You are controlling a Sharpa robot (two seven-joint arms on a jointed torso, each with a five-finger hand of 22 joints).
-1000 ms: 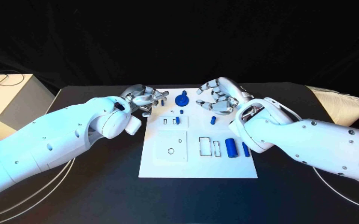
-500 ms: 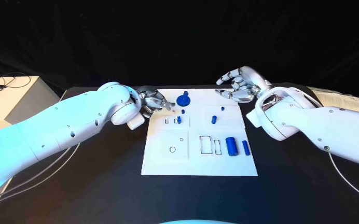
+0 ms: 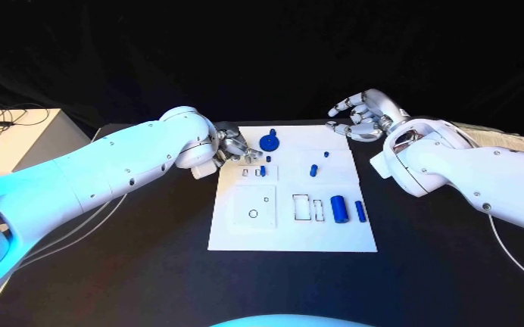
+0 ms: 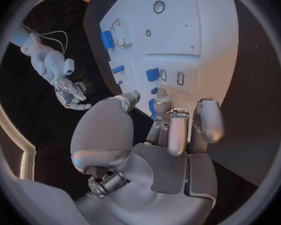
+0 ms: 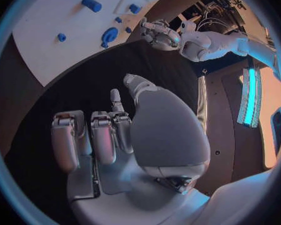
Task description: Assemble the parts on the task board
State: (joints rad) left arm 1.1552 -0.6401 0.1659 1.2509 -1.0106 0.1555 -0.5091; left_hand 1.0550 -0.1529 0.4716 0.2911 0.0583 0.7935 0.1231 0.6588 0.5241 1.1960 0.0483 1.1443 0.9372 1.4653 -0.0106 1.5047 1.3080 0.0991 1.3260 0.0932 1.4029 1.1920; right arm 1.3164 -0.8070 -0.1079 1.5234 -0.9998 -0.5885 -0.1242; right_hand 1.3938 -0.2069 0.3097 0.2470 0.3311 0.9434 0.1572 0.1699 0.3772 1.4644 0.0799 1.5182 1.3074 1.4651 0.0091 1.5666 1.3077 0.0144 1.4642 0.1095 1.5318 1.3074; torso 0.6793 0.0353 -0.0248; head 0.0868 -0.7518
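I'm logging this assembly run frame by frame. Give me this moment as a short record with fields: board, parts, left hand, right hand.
board: white task board flat in the middle of the black table
parts: small blue parts on the board, several near its far edge, two larger ones by its right edge
left hand: left hand over the board's far left corner, fingers curled; whether it holds a part cannot be told
right hand: right hand off the board beyond its far right corner, fingers apart, holding nothing
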